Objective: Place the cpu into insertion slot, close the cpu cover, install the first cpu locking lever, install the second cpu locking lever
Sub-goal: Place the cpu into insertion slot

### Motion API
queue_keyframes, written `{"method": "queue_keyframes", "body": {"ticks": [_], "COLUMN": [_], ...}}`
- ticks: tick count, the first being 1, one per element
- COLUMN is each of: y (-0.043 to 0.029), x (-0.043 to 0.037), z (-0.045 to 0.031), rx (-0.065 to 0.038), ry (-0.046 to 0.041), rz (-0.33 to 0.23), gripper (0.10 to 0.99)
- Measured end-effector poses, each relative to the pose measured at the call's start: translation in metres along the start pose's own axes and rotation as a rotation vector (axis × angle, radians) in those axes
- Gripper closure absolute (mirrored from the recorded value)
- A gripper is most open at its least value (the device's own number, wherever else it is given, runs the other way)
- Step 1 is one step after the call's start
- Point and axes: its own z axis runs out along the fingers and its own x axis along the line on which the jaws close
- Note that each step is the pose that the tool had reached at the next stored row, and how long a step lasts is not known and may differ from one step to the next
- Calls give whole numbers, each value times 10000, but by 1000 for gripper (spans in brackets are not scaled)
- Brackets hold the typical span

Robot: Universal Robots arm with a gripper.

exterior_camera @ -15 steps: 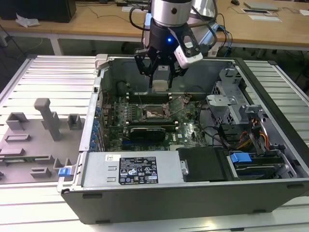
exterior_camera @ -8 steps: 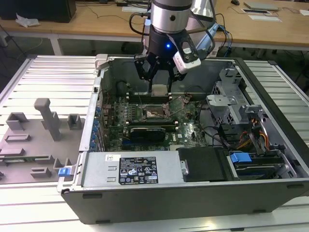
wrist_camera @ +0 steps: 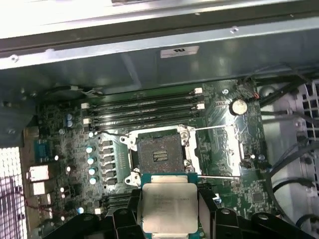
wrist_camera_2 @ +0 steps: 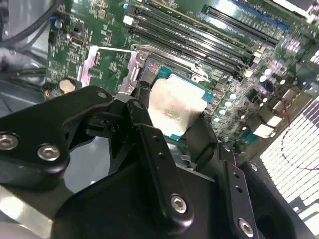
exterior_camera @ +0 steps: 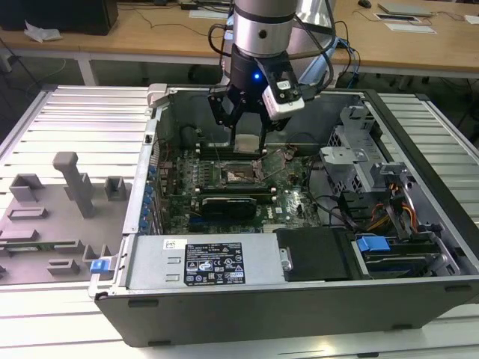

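Holding of cpu [wrist_camera: 168, 211] over an uncovered insertion slot [wrist_camera: 158, 155]

The open computer case [exterior_camera: 224, 314] lay on its side. Nearest its front wall sat a labelled power unit [exterior_camera: 217, 262] and, beside it on the exterior view's right, a drive bay with a blue tab [exterior_camera: 372, 244]. Behind these lay the green motherboard [exterior_camera: 292, 202]. The insertion slot was bare, its contact field exposed and nothing seated in it. The cpu cover [wrist_camera_2: 85, 64] was flipped open and lay just beside the slot. Long black memory slots [wrist_camera: 144, 107] ran along the slot's far side.

The case rested on a grey slatted table [exterior_camera: 67, 112], which also carried grey fixture blocks [exterior_camera: 75, 183] on the exterior view's left. Wooden desks [exterior_camera: 150, 34] stood beyond.

The arm [exterior_camera: 260, 26] came down near-vertical into the case. The gripper [exterior_camera: 245, 134] was clamped on the cpu by two opposite edges. The chip was held flat, metal top upward, clear of the board and near the slot, not in it.
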Motion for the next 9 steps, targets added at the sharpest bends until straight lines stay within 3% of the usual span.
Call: {"method": "queue_keyframes", "body": {"ticks": [9], "y": [-1], "x": [0], "z": [20], "rx": [-18], "ry": [-118], "rz": [1857], "gripper": [545]}}
